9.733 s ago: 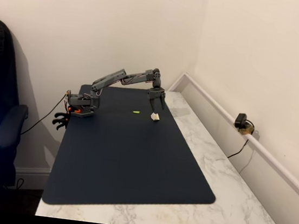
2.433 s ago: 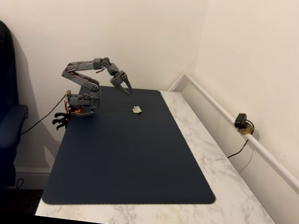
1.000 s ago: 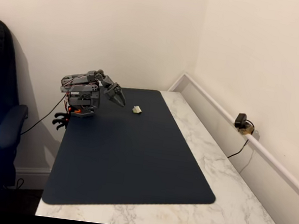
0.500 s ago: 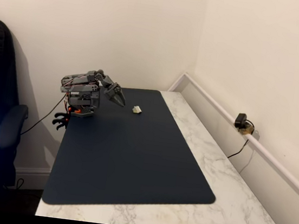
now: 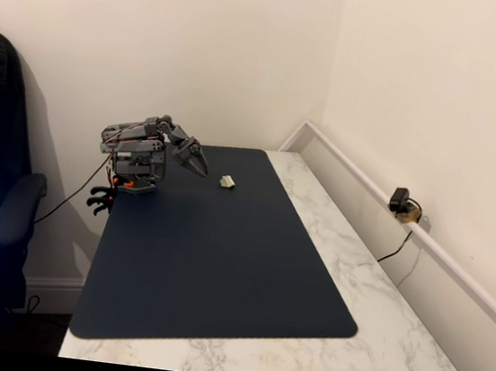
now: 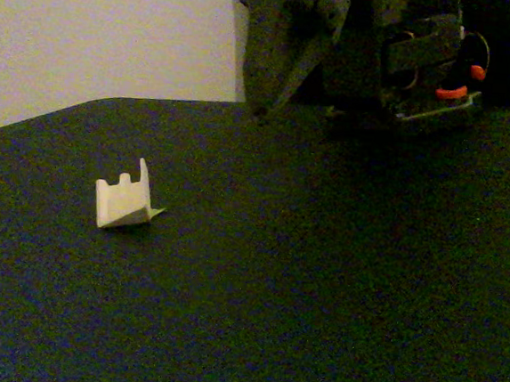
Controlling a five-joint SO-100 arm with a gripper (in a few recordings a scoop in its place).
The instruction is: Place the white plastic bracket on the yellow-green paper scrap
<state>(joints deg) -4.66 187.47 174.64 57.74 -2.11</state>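
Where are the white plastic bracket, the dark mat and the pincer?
white plastic bracket (image 6: 120, 204), fixed view, its front face
dark mat (image 5: 219, 272), fixed view, bare middle area
pincer (image 5: 198, 163), fixed view, its tip

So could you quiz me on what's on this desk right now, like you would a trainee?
1. True or false: the tool is holding the bracket.
2. What does the bracket rest on? A) bare marble B) the dark mat C) the chair
3. Fill in: a sliver of yellow-green ____ peeks from under the bracket's edge.

Key: 1 false, the bracket sits apart from the tool; 2 B; 3 paper.
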